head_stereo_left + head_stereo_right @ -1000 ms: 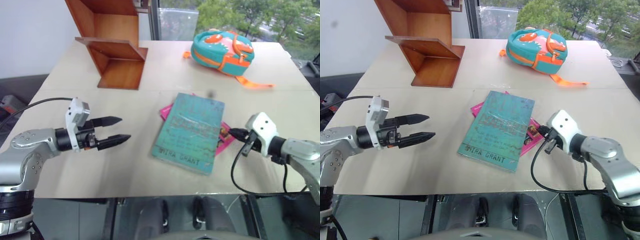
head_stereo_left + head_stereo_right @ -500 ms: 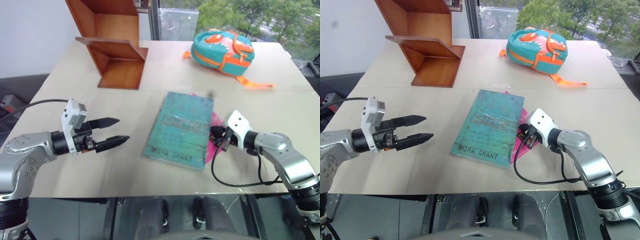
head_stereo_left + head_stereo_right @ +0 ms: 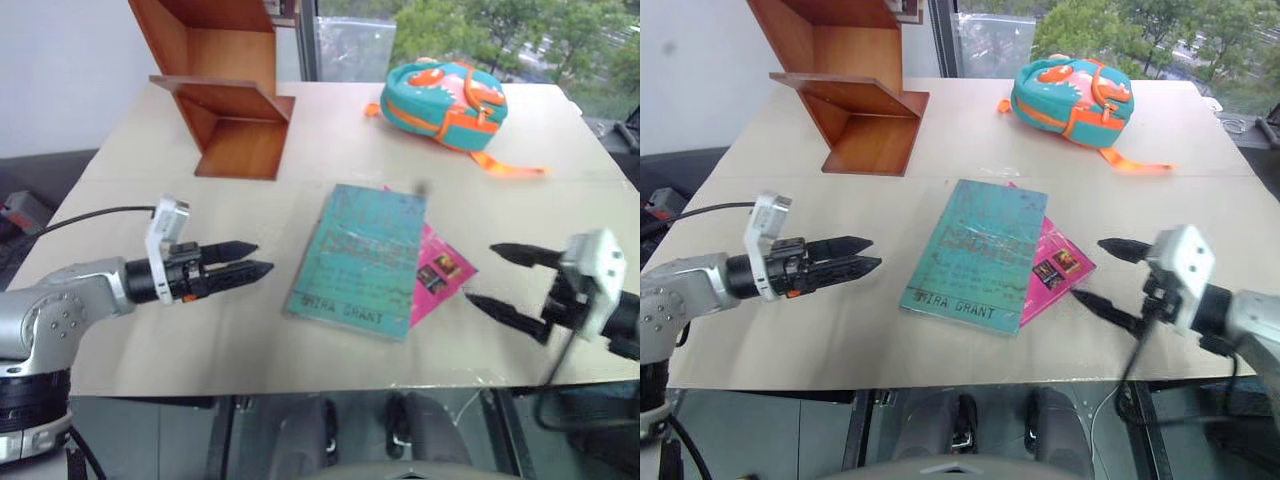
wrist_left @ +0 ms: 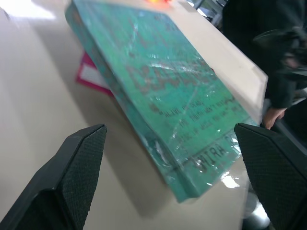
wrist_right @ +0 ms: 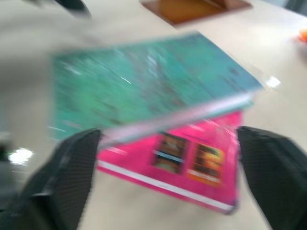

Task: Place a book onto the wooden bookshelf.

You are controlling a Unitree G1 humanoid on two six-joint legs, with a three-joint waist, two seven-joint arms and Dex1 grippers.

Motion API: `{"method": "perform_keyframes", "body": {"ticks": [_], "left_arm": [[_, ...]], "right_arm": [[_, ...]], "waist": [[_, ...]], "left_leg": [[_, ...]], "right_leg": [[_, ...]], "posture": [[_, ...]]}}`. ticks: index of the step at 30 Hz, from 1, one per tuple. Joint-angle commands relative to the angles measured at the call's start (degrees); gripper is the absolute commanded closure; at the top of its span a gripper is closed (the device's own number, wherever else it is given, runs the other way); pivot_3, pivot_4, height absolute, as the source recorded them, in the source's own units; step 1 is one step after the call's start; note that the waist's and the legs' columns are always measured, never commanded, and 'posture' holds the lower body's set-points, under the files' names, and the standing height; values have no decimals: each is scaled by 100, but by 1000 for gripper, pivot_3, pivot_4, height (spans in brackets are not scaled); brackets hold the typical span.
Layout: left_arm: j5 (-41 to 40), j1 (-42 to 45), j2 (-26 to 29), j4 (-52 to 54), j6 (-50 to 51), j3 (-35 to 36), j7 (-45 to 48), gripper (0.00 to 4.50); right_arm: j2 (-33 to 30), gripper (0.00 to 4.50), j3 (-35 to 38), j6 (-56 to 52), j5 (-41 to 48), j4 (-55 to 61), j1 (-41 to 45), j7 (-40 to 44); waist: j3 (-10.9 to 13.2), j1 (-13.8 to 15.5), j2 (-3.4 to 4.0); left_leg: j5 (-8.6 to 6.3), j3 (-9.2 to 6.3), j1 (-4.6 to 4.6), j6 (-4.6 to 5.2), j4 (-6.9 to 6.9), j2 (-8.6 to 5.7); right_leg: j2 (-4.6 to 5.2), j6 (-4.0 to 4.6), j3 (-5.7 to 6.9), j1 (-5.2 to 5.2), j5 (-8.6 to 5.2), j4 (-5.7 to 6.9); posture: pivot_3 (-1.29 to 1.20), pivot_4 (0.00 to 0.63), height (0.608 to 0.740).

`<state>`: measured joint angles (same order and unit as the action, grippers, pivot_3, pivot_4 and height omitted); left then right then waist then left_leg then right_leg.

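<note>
The teal book point(image 3: 360, 255) lettered "MIRA GRANT" lies flat at the table's middle, partly covering a smaller pink book point(image 3: 441, 272). The wooden bookshelf point(image 3: 226, 95) stands at the far left of the table, its boards tilted. My left gripper point(image 3: 258, 258) hovers open just left of the book, pointing at its left edge; in the left wrist view the book point(image 4: 168, 96) lies between and beyond the fingers. My right gripper point(image 3: 480, 273) is open and wide, apart from both books on their right. The right wrist view faces the book point(image 5: 144, 86) over the pink book point(image 5: 192, 163).
A teal-and-orange backpack point(image 3: 445, 100) sits at the far right of the table point(image 3: 150, 340). A black cable loops from each wrist. The table's front edge runs just below both grippers.
My right gripper, shut against the books' right side, pushed the teal book leftward over the pink one, then drew back and opened wide. My left gripper rolled at the wrist.
</note>
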<state>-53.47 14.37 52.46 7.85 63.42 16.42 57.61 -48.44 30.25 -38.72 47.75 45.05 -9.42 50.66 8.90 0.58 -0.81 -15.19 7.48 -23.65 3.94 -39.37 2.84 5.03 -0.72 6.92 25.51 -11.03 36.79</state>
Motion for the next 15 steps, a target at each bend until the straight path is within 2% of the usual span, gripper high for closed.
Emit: {"method": "perform_keyframes", "body": {"ticks": [1,5,10,15], "left_arm": [[-233,466,111,-421,931,-277,-126,0],[38,1388,-333,-1429,1843,-667,-714,0],[330,2527,-1055,-2838,2350,-799,-1049,0],[694,3208,-1673,-3919,2184,-1138,-841,0]], "right_arm": [[-248,42,793,-165,1200,727,-196,-176],[-359,42,877,33,2239,1175,-111,-948],[-586,42,378,145,2452,1355,218,-1619],[-584,42,-101,365,2652,1323,671,-2155]], "waist": [[0,26,-5],[0,69,-14],[8,56,-54],[15,30,-73]], "left_leg": [[-6,-3,0,11,0,0],[-7,-15,-4,13,-3,-2],[6,-15,-7,-5,-8,-13],[6,-12,-8,-5,-9,-15]], "right_leg": [[1,1,2,0,0,1],[4,19,0,-4,-11,2],[9,-1,0,-9,1,-1],[8,0,2,-6,2,0]], "posture": [[0,150,740],[0,150,740],[0,150,740],[0,150,740]]}}
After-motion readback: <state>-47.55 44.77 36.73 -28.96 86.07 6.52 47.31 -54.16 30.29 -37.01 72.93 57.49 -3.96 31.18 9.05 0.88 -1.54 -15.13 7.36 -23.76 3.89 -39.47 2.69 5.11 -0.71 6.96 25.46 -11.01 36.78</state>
